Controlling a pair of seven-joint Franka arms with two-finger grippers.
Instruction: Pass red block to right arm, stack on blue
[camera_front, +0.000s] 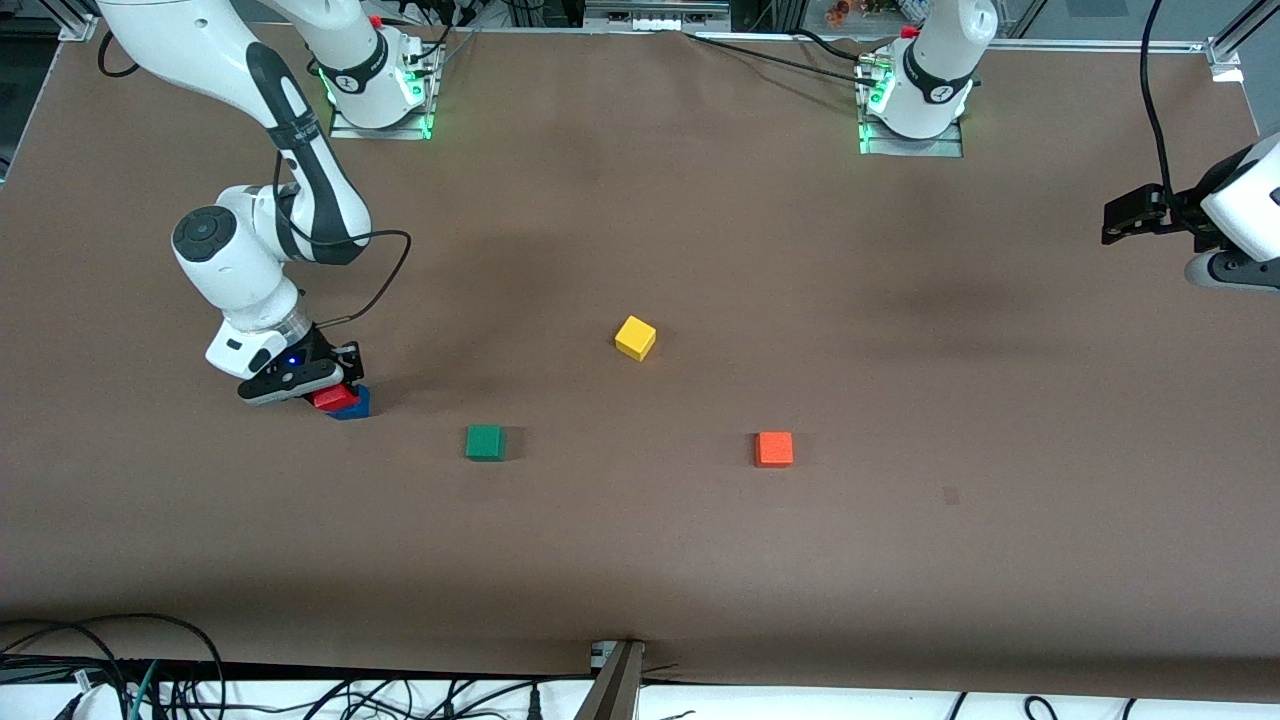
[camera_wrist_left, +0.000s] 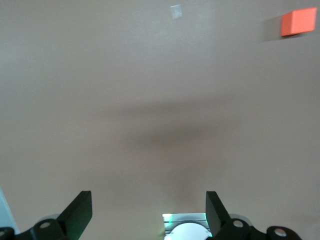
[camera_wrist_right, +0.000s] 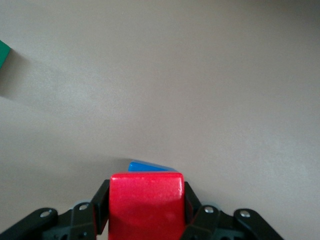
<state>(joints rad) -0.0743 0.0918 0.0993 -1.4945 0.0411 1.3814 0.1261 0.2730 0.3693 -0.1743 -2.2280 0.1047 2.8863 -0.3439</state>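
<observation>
The right gripper (camera_front: 335, 388) clamps the small deep-red cube (camera_front: 335, 398), edges skewed, atop the plain blue cube (camera_front: 354, 406), at the green cube's (camera_front: 485, 442) ten o'clock; the left gripper (camera_wrist_left: 149, 212) waits, fingers spread, holding nothing.

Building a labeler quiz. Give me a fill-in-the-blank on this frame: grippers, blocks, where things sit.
1. The right gripper is shut on the ____ block.
2. That held block sits over the ____ block.
3. The left gripper, out at the left arm's end of the table, is ____ and holds nothing.
4. Of the green block and the yellow block, the one nearer the front camera is the ____ one.

Missing words: red; blue; open; green.
</observation>
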